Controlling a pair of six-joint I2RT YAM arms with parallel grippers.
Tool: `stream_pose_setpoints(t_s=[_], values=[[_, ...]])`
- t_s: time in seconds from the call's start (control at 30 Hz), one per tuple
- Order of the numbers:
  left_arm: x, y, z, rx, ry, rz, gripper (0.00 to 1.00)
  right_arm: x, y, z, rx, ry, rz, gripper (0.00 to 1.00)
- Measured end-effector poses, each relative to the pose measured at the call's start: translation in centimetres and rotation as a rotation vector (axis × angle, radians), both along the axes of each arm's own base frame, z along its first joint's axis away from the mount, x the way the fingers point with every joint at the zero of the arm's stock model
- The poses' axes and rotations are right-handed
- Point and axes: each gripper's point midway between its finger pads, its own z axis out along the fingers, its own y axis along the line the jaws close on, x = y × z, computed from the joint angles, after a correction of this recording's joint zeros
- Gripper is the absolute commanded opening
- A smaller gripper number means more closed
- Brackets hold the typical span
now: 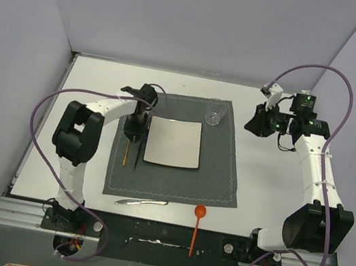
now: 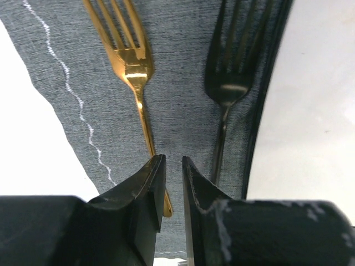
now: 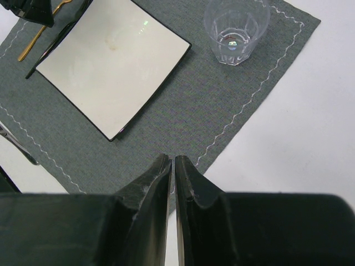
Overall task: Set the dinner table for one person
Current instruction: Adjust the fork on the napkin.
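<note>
Left jaws barely apart and empty above the gold fork (image 2: 136, 66), right jaws together, I risk snagging its handle on retreat and skewing it against the black fork (image 2: 227, 88).

The left arm (image 1: 78, 135) is folding at the elbow and reaching forward, pointing the left gripper (image 2: 173, 159) downward, its jaws standing a narrow slit apart, seemingly empty. The right arm (image 1: 317, 173) is stretching forward, its wrist turning inward behind the jaws of the right gripper (image 3: 172, 159), which are pressing almost together.
</note>
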Motion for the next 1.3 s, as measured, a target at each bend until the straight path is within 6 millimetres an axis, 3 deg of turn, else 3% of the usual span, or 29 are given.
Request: stream_pose_setpoints(t_s=[0.9, 1.3], values=[[-0.6, -3.4, 0.0, -0.093, 0.004, -0.059, 0.16, 0.0, -0.6, -0.4, 0.003, 0.013, -0.018, 0.11], [-0.5, -3.6, 0.0, -0.100, 0.001, -0.065, 0.14, 0.0, -0.6, -0.4, 0.003, 0.013, -0.019, 0.11]])
